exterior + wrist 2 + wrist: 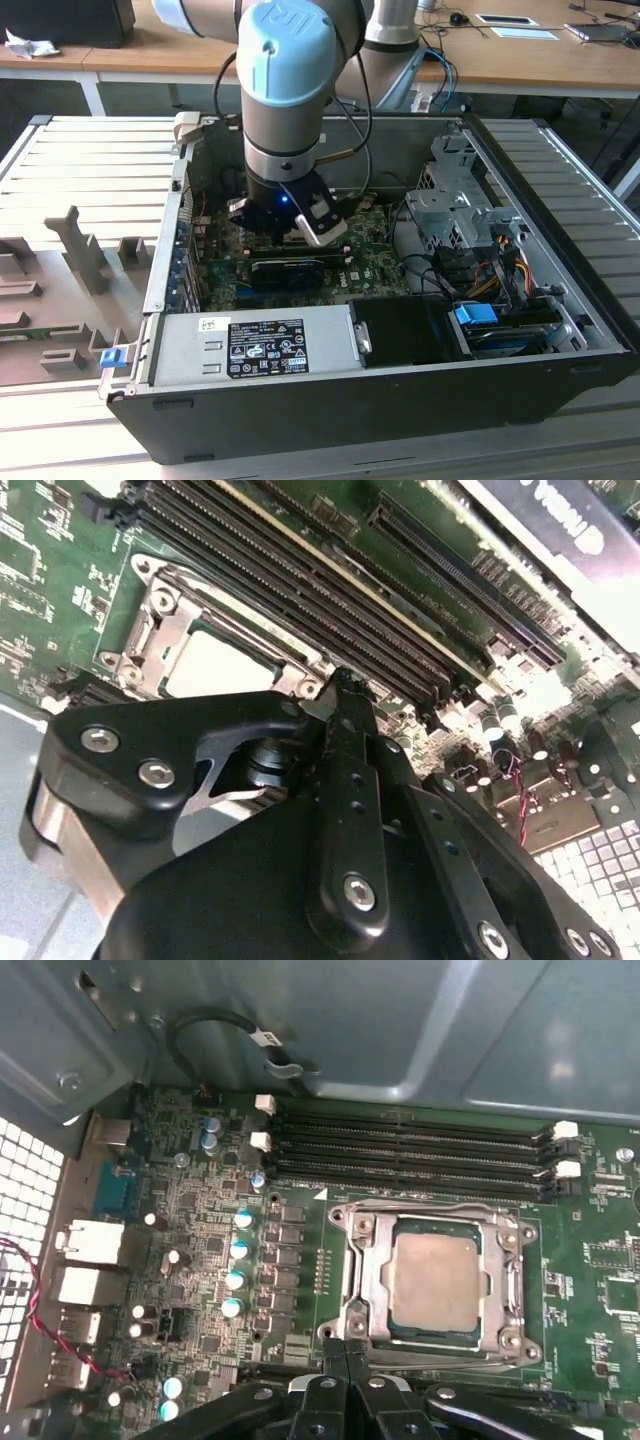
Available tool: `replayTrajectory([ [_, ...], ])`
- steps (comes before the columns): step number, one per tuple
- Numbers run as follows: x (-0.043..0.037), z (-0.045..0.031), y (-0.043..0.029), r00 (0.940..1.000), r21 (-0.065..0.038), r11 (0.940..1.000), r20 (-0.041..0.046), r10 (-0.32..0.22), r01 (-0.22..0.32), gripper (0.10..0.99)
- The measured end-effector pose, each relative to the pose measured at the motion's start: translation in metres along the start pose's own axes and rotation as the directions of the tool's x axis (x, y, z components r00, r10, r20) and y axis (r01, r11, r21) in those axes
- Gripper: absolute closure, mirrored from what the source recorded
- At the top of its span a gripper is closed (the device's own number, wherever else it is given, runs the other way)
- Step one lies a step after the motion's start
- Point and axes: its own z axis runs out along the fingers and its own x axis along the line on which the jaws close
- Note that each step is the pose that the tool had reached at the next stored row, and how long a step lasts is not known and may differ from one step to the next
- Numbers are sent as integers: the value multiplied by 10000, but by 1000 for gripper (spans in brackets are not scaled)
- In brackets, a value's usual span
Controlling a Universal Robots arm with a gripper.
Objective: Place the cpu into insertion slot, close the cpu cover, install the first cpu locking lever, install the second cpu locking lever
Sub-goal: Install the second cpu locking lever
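In the first wrist view the cpu (435, 1278) lies flat in the insertion slot (352, 1222), its pale metal top showing through the square opening of the cpu cover (510, 1270). The cover rests down flat over it. My gripper (346, 1345) is shut, its two black fingertips pressed together at the socket's near edge, and nothing shows between them. The second wrist view shows the gripper (345, 695) from behind, with the cpu (215, 665) and the cover (150, 630) just past its tip. In the exterior view the gripper (300, 225) hangs low inside the open computer case (300, 400).
Several long black memory slots (410, 1150) run beside the socket. A long black card (290, 268) lies across the green board (370, 270). A grey power supply (255, 345) and a metal drive cage (450, 200) with cables crowd the case. Its walls stand close around.
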Motion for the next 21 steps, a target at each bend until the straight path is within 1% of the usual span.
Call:
replayTrajectory([
  [1, 18, 8, -2, 10000, -55, 10000, 6, -2, 2, 980],
  [3, 44, 23, -14, 10000, -131, 9999, 12, -7, 7, 980],
  [4, 48, 44, -44, 10000, -160, 9999, 26, 31, -31, 980],
  [5, 46, 54, -57, 9999, -165, 9998, 50, 119, -119, 980],
  [6, 45, 58, -73, 9999, -247, 9996, 65, 152, -150, 980],
  [7, 45, 62, -79, 9999, -352, 9993, 72, 151, -148, 980],
  [9, 46, 74, -83, 9999, -494, 9987, 83, 149, -145, 980],
  [11, 43, 98, -98, 9998, -583, 9982, 92, 149, -143, 980],
  [13, 39, 126, -111, 9998, -622, 9980, 93, 148, -142, 980],
  [14, 40, 147, -120, 9998, -706, 9974, 95, 149, -142, 980],
  [15, 38, 165, -124, 9998, -860, 9962, 113, 146, -135, 980],
  [16, 39, 175, -127, 9998, -912, 9957, 116, 147, -136, 980],
  [19, 39, 186, -130, 9998, -1003, 9949, 124, 145, -132, 980],
  [21, 39, 169, -125, 9998, -1011, 9948, 125, 145, -131, 980],
])
